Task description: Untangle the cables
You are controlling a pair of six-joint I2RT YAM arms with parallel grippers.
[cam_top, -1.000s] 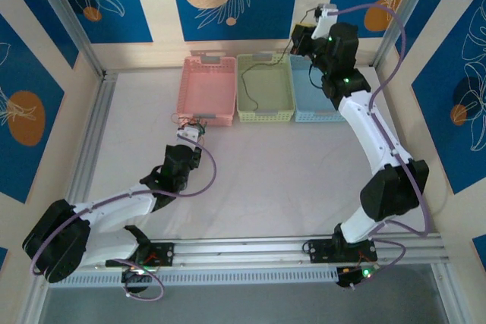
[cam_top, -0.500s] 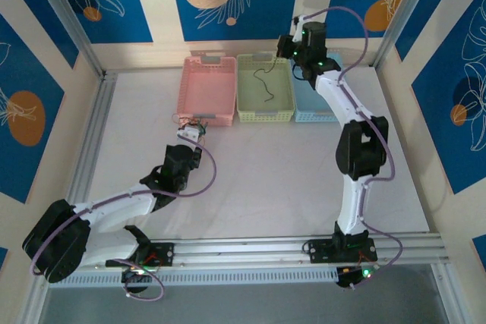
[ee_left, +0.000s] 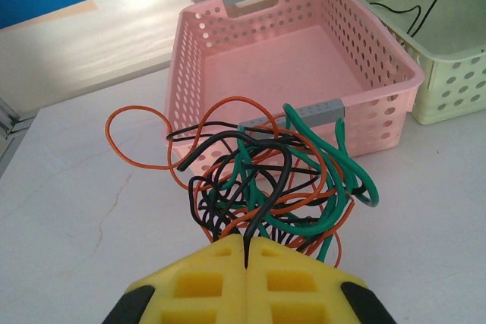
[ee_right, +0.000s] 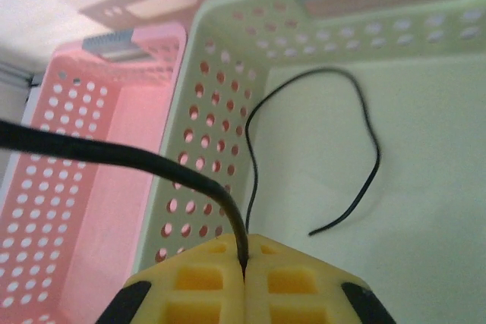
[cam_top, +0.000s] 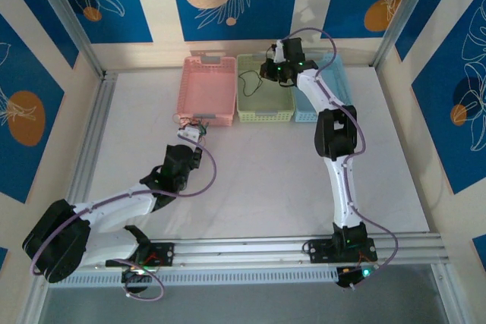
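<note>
**Both grippers pinching cable by the baskets**

The white table (cam_top: 258, 180) is filling the middle of the top view. Across it the right arm (cam_top: 334, 149) is stretching up toward the upper centre, and the left arm (cam_top: 114, 210) is lying bent across the lower left.

Three baskets are sitting side by side along the table's far edge: the pink basket (cam_top: 209, 89), the green basket (cam_top: 266, 115) and the blue basket (cam_top: 338, 81).

The tangle of cables (ee_left: 266, 180), orange, green and black loops knotted together, is bunching above the table just in front of the pink basket's near wall. The left gripper (ee_left: 247, 252) is gripping it with the yellow fingers pressed together on a dark strand.

The right gripper (ee_right: 244, 267) is hanging over the green basket near its left wall, with the fingers closed on a black cable (ee_right: 114, 155) that is running off to the frame's left edge. A thin black line (ee_right: 377, 158) is looping on the green basket's floor; whether it is the same cable I cannot tell.
</note>
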